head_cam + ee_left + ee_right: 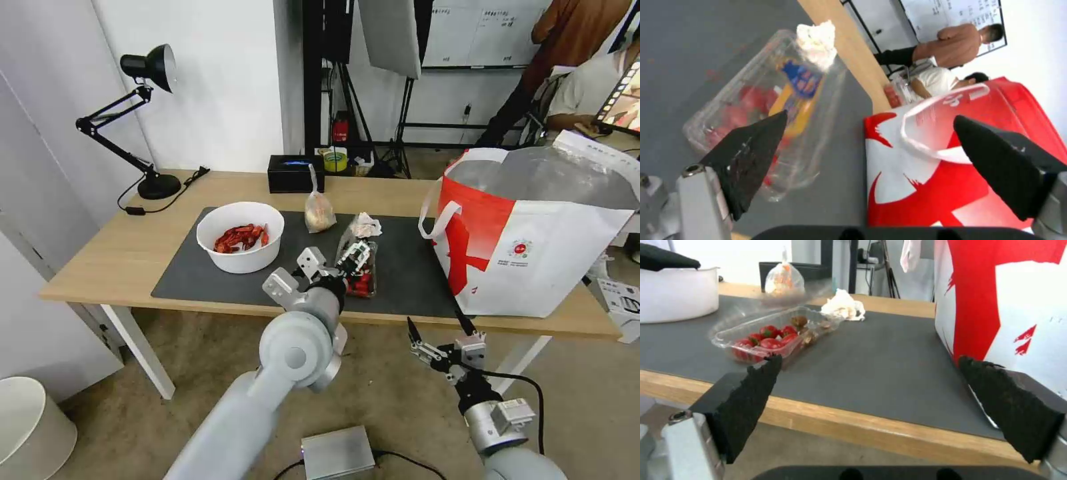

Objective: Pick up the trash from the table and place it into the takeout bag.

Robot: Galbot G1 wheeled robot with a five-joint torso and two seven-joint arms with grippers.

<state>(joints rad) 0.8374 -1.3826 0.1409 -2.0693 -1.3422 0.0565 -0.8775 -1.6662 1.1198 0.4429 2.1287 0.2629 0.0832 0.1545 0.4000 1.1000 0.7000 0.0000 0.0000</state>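
Left tool gapes over one clamshell; right tool spread.

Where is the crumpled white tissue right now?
In the head view, the crumpled white tissue lies on the dark grey mat, touching the far end of the clear plastic clamshell, between the knotted clear bag and the takeout bag.
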